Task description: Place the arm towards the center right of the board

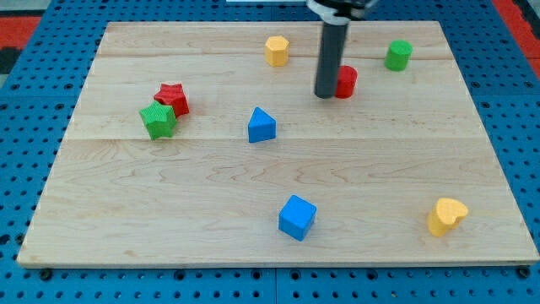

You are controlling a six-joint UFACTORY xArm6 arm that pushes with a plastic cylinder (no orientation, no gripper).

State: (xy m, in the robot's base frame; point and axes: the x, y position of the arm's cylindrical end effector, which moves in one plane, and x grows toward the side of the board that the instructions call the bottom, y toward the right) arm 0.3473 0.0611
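My dark rod comes down from the view's top, and my tip [326, 95] rests on the wooden board [169, 211] right of centre in the upper part. A red block [346, 81] sits right against the tip's right side, partly hidden by the rod. A green block [399, 55] is further up and right. A yellow hexagon block [277, 51] is up and left of the tip. A blue triangle block [261, 125] lies down and left of it.
A red star block [172, 98] and a green star block [159, 120] touch each other at the view's left. A blue cube [297, 217] is near the bottom centre. A yellow heart block [445, 216] is at the bottom right. Blue pegboard surrounds the board.
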